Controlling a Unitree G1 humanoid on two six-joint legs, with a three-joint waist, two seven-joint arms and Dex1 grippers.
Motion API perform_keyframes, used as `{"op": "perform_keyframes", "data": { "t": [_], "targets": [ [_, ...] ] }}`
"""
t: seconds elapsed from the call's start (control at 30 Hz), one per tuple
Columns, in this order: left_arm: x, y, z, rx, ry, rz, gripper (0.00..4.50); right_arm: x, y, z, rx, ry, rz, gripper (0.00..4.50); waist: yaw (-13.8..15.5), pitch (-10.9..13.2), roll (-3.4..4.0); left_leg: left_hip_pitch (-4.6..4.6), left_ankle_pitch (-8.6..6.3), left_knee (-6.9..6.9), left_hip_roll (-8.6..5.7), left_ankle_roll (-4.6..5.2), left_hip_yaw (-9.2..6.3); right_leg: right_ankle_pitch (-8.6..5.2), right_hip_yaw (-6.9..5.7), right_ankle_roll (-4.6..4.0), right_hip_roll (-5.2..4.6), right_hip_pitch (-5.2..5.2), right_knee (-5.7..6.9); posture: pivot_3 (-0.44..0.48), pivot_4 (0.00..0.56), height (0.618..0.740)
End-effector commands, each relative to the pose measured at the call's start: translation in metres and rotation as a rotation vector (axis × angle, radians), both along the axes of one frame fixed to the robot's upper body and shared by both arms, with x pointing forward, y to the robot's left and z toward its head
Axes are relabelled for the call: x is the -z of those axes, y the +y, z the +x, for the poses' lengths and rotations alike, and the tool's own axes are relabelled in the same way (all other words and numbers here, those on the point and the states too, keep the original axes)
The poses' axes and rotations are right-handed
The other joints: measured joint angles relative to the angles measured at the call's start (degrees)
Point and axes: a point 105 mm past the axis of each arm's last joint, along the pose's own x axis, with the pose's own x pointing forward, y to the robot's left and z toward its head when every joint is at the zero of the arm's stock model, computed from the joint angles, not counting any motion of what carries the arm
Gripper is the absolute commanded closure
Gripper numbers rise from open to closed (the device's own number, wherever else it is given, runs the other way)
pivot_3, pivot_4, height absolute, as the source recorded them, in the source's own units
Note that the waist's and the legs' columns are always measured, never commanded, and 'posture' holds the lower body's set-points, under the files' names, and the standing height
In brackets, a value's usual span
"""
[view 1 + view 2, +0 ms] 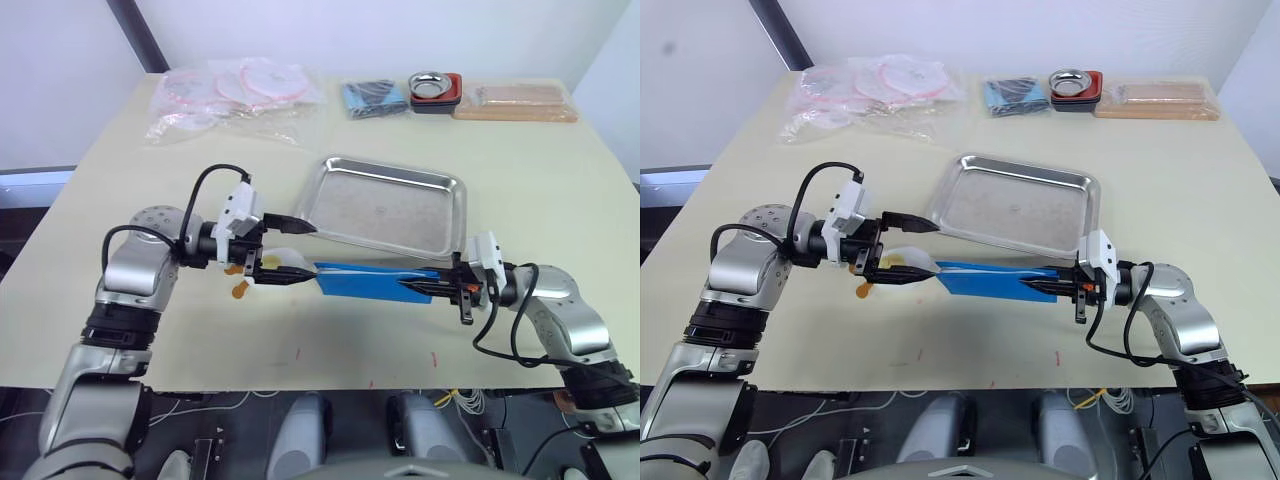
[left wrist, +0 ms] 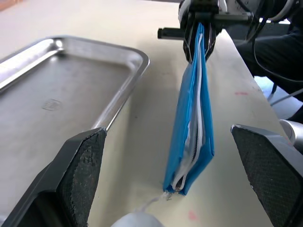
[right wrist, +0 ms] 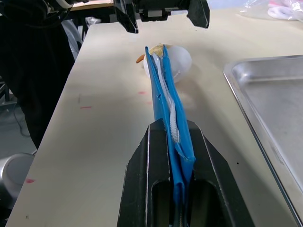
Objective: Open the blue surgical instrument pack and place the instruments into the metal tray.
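While the right gripper [image 3: 176, 156] pinches the blue pack [image 3: 165, 104] on edge, the left gripper [image 2: 175, 175] gapes wide, a pale lining visible up close

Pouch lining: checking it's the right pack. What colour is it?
Pale grey-white inside the blue pouch, clearest in the right wrist view.

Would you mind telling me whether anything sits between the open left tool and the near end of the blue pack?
A pale rounded piece does: the left tool is open with the blue pack's free end just beyond its fingers, while the right tool grips the far end.
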Motion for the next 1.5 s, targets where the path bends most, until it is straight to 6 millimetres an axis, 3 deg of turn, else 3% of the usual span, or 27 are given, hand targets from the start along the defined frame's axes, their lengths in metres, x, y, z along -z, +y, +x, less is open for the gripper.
{"op": "perform_keyframes", "data": {
  "t": [0.03, 0.17, 0.43, 0.67, 0.77, 0.97, 1.03, 1.5],
  "targets": [
    [-0.002, 0.008, 0.007, -0.038, -0.057, 0.02, 0.02, -0.002, -0.002, -0.002, -0.015, -0.017, -0.005, 4.5, 0.0, 0.0, 0.0, 0.0, 0.0, 0.0, 0.0, 0.0, 0.0, 0.0, 0.0, 0.0, 0.0, 0.0, 0.0, 0.0, 0.15, 0.74],
    [0.013, 0.007, 0.012, -0.052, -0.061, 0.065, 0.02, -0.002, -0.002, -0.003, -0.017, -0.015, -0.005, 4.5, 0.1, 0.0, 0.0, 0.0, 0.0, 0.0, -0.01, 0.0, 0.02, 0.0, 0.01, 0.0, 0.0, 0.0, -0.02, 0.0, 0.15, 0.74],
    [0.021, -0.011, 0.008, 0.009, -0.054, 0.038, 0.02, 0.0, 0.0, -0.004, -0.021, -0.014, -0.007, 4.5, 0.2, 0.0, 0.0, 0.0, 0.0, 0.0, 0.0, 0.0, 0.01, 0.0, 0.01, 0.0, 0.0, 0.0, 0.0, 0.0, 0.15, 0.74],
    [0.023, -0.013, 0.008, 0.013, -0.03, 0.032, 0.02, 0.002, -0.001, -0.006, -0.026, 0.009, -0.012, 4.5, 0.2, 0.0, 0.0, 0.0, 0.0, 0.0, 0.0, 0.0, 0.01, 0.0, 0.01, 0.0, 0.0, 0.0, 0.0, 0.0, 0.15, 0.74],
    [0.025, -0.013, 0.004, 0.028, -0.011, 0.035, 0.77, 0.004, -0.003, -0.007, -0.023, 0.029, -0.016, 4.5, 0.3, 0.0, 0.0, 0.0, 0.0, 0.0, 0.0, 0.0, 0.01, 0.0, 0.01, 0.0, 0.0, 0.0, 0.0, 0.0, 0.15, 0.74],
    [0.025, -0.017, -0.007, 0.062, 0.027, 0.002, 3.63, 0.007, -0.005, -0.007, -0.016, 0.034, -0.028, 4.5, 0.6, 0.0, 0.0, 0.0, 0.0, 0.0, 0.01, 0.0, 0.01, 0.0, 0.01, 0.0, 0.0, 0.0, -0.01, 0.0, 0.15, 0.74],
    [0.023, -0.02, -0.011, 0.077, 0.045, -0.022, 4.31, 0.007, -0.005, -0.006, -0.016, 0.031, -0.031, 4.5, 0.7, 0.0, 0.01, 0.0, 0.0, 0.01, 0.01, 0.0, 0.0, 0.0, 0.0, 0.0, -0.01, 0.01, 0.0, 0.0, 0.15, 0.74],
    [0.024, -0.028, -0.019, 0.087, 0.09, -0.051, 4.31, 0.006, -0.005, -0.004, -0.009, 0.04, -0.032, 4.5, 0.7, 0.0, 0.01, 0.02, 0.0, 0.0, 0.01, 0.0, 0.0, 0.0, 0.0, 0.0, 0.0, 0.01, 0.0, 0.0, 0.15, 0.74]
  ]
}}
